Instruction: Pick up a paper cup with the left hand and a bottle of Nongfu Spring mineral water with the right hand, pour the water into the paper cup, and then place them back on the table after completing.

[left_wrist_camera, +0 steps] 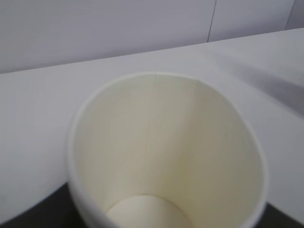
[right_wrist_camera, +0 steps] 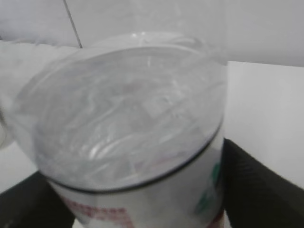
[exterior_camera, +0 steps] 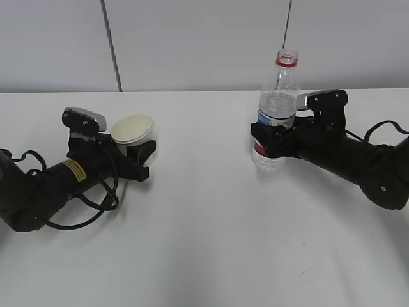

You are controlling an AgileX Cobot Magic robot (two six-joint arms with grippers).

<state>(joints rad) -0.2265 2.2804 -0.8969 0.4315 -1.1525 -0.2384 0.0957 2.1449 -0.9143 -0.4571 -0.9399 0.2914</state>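
Observation:
The white paper cup (exterior_camera: 133,130) stands between the fingers of my left hand's gripper (exterior_camera: 140,158), which is shut on it low over the table (exterior_camera: 204,243). In the left wrist view the cup (left_wrist_camera: 161,156) fills the frame, mouth towards the camera. Its inside looks cream, and I cannot tell whether it holds water. The clear, uncapped Nongfu Spring bottle (exterior_camera: 276,118) stands upright with a red ring at its neck. My right hand's gripper (exterior_camera: 268,143) is open around its labelled lower part. In the right wrist view the bottle (right_wrist_camera: 133,128) sits between the black fingers (right_wrist_camera: 256,185).
A small dark scuff (exterior_camera: 305,272) marks the table near the front right. A grey panelled wall (exterior_camera: 192,45) stands behind the table. Loose cables (exterior_camera: 83,214) loop beside the left arm.

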